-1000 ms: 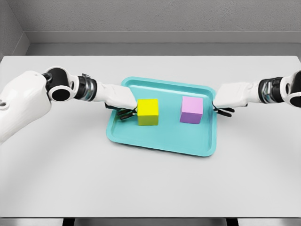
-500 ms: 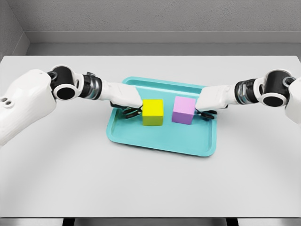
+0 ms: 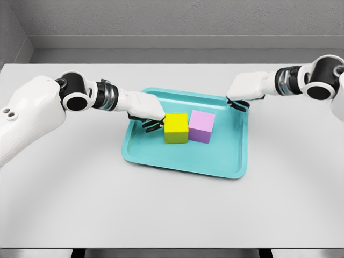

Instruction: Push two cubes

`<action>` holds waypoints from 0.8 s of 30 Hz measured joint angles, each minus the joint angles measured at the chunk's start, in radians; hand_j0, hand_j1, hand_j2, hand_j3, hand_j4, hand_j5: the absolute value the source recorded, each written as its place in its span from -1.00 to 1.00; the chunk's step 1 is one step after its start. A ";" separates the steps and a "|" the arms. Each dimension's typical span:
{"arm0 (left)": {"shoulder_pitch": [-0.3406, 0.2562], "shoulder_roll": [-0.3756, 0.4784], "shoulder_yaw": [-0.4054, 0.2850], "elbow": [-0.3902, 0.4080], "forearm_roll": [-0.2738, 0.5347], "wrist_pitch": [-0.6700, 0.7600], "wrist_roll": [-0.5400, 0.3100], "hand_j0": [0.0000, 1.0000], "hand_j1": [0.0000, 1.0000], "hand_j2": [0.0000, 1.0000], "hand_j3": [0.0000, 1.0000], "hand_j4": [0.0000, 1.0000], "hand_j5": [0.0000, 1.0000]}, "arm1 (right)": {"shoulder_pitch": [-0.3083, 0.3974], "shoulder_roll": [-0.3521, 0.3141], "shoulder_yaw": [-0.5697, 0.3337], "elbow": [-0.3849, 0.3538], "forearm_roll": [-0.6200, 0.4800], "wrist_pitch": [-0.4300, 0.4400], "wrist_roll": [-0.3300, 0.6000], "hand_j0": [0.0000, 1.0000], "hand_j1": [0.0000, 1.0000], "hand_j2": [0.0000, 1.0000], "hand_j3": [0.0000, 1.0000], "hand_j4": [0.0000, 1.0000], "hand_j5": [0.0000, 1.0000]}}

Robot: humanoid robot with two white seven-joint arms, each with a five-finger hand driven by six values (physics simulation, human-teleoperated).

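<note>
On the teal tray (image 3: 161, 156), yellow cube (image 3: 176, 128) touching pink cube (image 3: 201, 126); both hands' fingers curled, empty.

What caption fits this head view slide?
Yellow cube and pink cube touching on teal tray; left hand beside yellow.

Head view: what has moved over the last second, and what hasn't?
The yellow cube slid right and the pink cube slid left; they now sit side by side on the teal tray. The left hand followed the yellow cube. The right hand pushed in, then pulled back toward the tray's far right corner. The tray stayed put.
</note>
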 measured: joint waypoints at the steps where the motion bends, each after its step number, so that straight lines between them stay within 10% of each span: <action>1: 0.000 0.000 0.000 0.000 0.000 0.000 0.000 -0.91 -0.91 -0.91 -0.91 -0.91 -0.91 | -0.003 0.003 -0.014 0.003 -0.003 0.011 0.000 0.34 0.34 0.34 0.34 0.34 0.34; 6: -0.002 -0.008 0.000 0.000 0.000 0.000 0.000 -0.91 -0.91 -0.91 -0.91 -0.91 -0.91 | -0.011 0.056 -0.035 0.011 -0.004 0.059 0.000 -1.00 -1.00 -1.00 -1.00 -1.00 -1.00; 17: -0.012 0.080 0.184 -0.011 0.013 0.000 0.000 -0.90 -0.90 -0.90 -0.90 -0.90 -0.90 | -0.037 0.180 0.019 0.120 0.077 0.081 0.000 -1.00 -1.00 -1.00 -1.00 -1.00 -1.00; 24: 0.020 0.215 0.215 -0.014 0.167 -0.001 0.000 -0.83 -0.83 -0.83 -0.83 -0.83 -0.83 | -0.040 0.207 0.072 0.122 0.085 0.075 0.000 -1.00 -1.00 -1.00 -1.00 -1.00 -1.00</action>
